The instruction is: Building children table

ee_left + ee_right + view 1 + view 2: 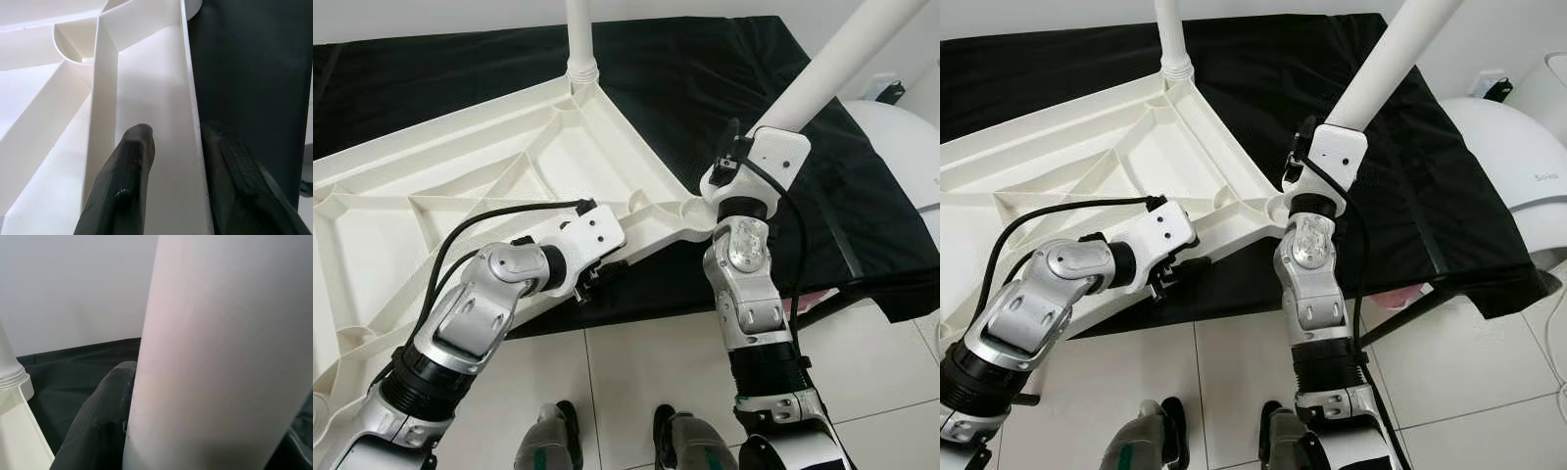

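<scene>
Straddling the tabletop's [460,186] near rim, the left gripper [178,142] stood open around it on the black-covered surface [705,88]. Beyond, the right gripper [128,396] clasped the tilted leg [832,59] at the corner socket; misalignment risked cross-threading.
</scene>
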Tool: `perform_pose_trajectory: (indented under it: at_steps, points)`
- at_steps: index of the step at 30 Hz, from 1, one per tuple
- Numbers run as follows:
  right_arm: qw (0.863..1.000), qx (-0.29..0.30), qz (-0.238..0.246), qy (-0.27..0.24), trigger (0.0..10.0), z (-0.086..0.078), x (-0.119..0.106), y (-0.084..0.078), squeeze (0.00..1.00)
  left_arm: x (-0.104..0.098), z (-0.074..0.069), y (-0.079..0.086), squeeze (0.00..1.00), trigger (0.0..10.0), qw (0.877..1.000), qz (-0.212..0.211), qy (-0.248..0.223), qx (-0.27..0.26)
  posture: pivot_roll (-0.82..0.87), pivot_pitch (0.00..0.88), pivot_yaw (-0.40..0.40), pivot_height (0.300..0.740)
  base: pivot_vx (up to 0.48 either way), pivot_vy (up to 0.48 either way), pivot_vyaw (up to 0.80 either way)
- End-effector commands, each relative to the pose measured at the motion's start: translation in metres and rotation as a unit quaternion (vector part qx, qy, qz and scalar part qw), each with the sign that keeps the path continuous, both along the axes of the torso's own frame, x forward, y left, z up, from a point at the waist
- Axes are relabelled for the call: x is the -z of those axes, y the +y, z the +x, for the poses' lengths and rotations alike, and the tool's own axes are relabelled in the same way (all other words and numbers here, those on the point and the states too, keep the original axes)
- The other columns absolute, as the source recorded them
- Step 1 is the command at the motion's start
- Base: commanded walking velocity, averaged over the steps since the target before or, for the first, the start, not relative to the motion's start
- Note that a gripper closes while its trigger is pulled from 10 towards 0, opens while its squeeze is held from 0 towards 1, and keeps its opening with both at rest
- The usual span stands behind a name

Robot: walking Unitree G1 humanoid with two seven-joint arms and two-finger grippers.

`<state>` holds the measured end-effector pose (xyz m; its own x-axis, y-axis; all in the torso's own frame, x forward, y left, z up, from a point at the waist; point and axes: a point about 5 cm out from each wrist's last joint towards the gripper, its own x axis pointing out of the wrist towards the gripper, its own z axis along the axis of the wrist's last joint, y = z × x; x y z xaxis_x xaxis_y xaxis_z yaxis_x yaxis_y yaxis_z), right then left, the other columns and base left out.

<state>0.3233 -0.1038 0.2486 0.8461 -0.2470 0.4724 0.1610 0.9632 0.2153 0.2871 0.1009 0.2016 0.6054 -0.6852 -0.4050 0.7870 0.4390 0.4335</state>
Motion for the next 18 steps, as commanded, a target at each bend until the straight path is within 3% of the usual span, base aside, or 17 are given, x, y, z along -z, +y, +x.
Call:
perform_pose_trajectory:
  at_steps: [1, 8, 10, 12, 14, 15, 17, 18]
  points:
    - [1.000, -0.006, 0.000, -0.011, 10.0, 0.001, -0.007, -0.002, 0.00, -0.012, 0.005, 0.004, 0.00, 10.0, 1.000, -0.014, -0.021, -0.019, -0.08, 0.214, -0.013, 0.740, 0.000, 0.000, 0.00]
    - [0.999, -0.010, -0.034, 0.020, 10.0, 0.011, 0.003, -0.013, 0.00, -0.031, 0.013, 0.010, 0.00, 10.0, 0.998, -0.044, -0.045, -0.030, -0.07, 0.211, -0.016, 0.740, 0.000, 0.000, 0.00]
    - [0.999, -0.010, -0.041, 0.030, 10.0, 0.014, 0.004, -0.018, 0.00, -0.042, 0.015, 0.010, 0.00, 10.0, 0.996, -0.062, -0.055, -0.027, -0.07, 0.211, -0.016, 0.740, 0.000, 0.000, 0.00]
    - [0.997, -0.008, -0.057, 0.045, 10.0, 0.020, 0.006, -0.026, 0.00, -0.064, 0.016, 0.008, 0.00, 10.0, 0.991, -0.109, -0.070, -0.017, -0.07, 0.205, -0.020, 0.740, 0.000, 0.000, 0.00]
    - [0.997, -0.007, -0.060, 0.049, 10.0, 0.022, 0.007, -0.029, 0.00, -0.070, 0.016, 0.007, 0.00, 10.0, 0.990, -0.121, -0.074, -0.014, -0.07, 0.205, -0.020, 0.740, 0.000, 0.000, 0.00]
    - [0.996, -0.008, -0.066, 0.054, 10.0, 0.024, 0.007, -0.031, 0.00, -0.071, 0.018, 0.006, 1.00, 10.0, 0.990, -0.116, -0.079, -0.014, -0.07, 0.205, -0.020, 0.740, 0.000, 0.000, 0.00]
    - [0.996, -0.010, -0.068, 0.054, 10.0, 0.024, 0.007, -0.030, 0.00, -0.070, 0.019, 0.006, 1.00, 10.0, 0.990, -0.111, -0.081, -0.017, -0.07, 0.202, -0.020, 0.740, 0.000, 0.000, 0.00]
    - [0.996, -0.015, -0.070, 0.055, 10.0, 0.025, 0.007, -0.030, 0.00, -0.069, 0.022, 0.005, 0.80, 10.0, 0.990, -0.109, -0.088, -0.025, -0.07, 0.201, -0.020, 0.740, 0.000, 0.000, 0.00]
